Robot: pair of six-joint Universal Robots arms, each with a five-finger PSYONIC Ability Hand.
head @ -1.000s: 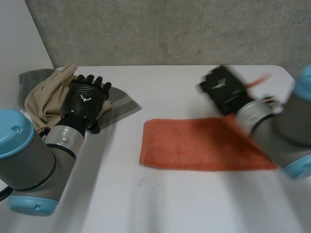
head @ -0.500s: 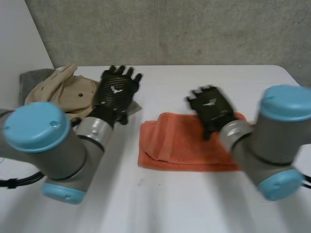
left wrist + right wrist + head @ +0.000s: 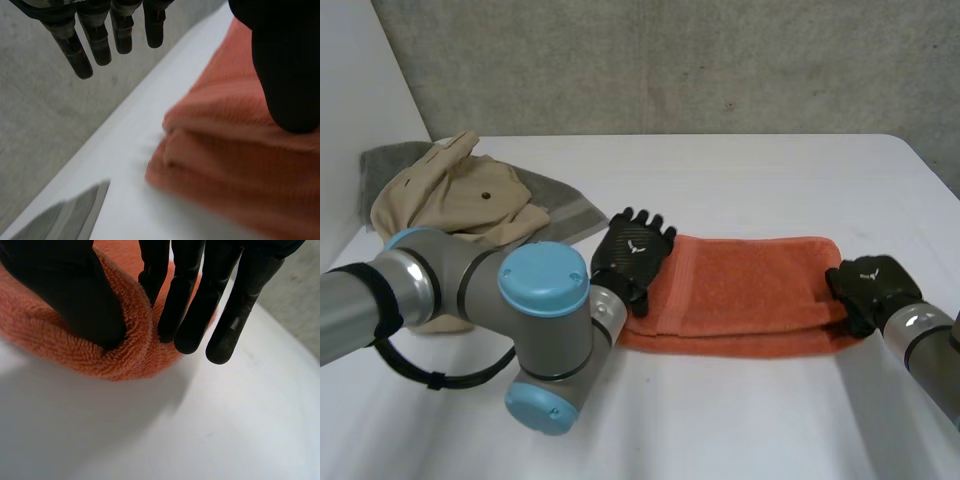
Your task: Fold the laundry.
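1. Got a white counter point(image 3: 740, 170) here, grey concrete wall point(image 3: 670, 60) behind.
2. Orange towel point(image 3: 750, 290) lying mid-counter, folded into a long strip.
3. Left hand point(image 3: 632, 255) at its left end: fingers straight, thumb resting on top, gripping nothing.
4. Right hand point(image 3: 870, 285) at the right end, pinching the fold between thumb and fingers.
5. Beige garment point(image 3: 460, 200) heaped on a grey cloth point(image 3: 565, 205), far-left corner.

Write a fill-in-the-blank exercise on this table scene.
The towel between the hands is ___ in colour.
The right hand pinches it between thumb and ___.
The left hand's fingers are ___, not curled.
The beige garment lies on a cloth coloured ___.
Missing: orange; fingers; straight; grey.
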